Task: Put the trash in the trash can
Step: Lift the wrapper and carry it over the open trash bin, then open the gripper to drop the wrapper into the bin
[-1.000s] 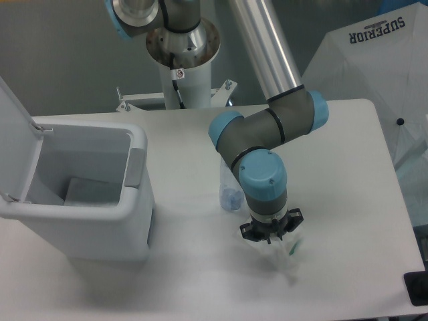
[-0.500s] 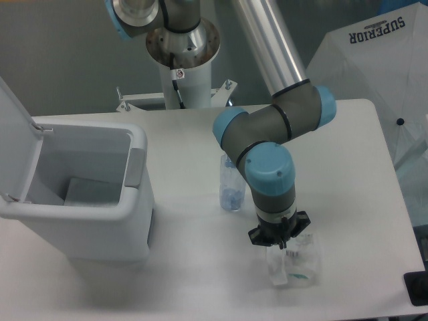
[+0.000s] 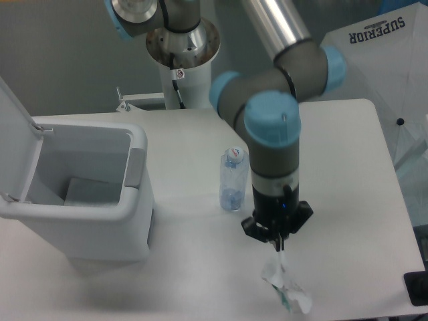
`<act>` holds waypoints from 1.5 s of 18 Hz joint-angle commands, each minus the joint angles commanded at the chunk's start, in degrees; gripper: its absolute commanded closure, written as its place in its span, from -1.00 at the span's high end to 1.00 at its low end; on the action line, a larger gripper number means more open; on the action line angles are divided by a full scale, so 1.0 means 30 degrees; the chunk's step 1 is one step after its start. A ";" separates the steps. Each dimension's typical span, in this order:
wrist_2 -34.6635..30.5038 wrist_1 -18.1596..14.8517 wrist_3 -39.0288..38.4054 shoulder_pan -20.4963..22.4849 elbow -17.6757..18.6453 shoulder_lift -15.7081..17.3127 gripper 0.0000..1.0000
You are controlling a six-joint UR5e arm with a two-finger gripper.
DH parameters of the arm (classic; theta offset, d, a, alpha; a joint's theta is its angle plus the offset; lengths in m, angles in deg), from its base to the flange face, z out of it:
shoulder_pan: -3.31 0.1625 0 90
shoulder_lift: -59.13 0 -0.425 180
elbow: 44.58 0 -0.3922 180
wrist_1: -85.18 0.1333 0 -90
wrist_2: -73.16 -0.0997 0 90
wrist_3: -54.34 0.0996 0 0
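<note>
A clear plastic packet (image 3: 285, 287) with a white-green label hangs off the table, pinched at its top by my gripper (image 3: 276, 249), which is shut on it at the front right. A clear crinkled bottle (image 3: 233, 179) with a white cap stands upright on the table just left of my arm. The white trash can (image 3: 93, 200) sits at the left with its flip lid (image 3: 12, 120) swung open and its grey latch tab (image 3: 134, 166) facing the bottle. The fingertips are thin and mostly hidden under the wrist flange.
The arm's white base pedestal (image 3: 182, 80) stands at the table's far edge. A white umbrella-like cover (image 3: 374, 60) printed SUPERIOR rises beyond the right side. A dark object (image 3: 418, 289) sits off the front right corner.
The gripper has risen and lifted the packet off the table; it now dangles below the fingers. The wrist has rotated and the arm has straightened upward. Bottle and bin have not moved.
</note>
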 joint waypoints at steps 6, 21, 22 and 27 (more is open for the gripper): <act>0.1671 0.0000 -0.0351 -0.1025 0.0118 0.2315 -1.00; 0.5598 -0.0088 0.0000 -0.2725 0.2839 0.7209 -1.00; 0.5629 -0.0088 0.0058 -0.2900 0.3162 0.7356 -1.00; 0.5629 -0.0088 0.0205 -0.4043 0.3633 0.7446 -1.00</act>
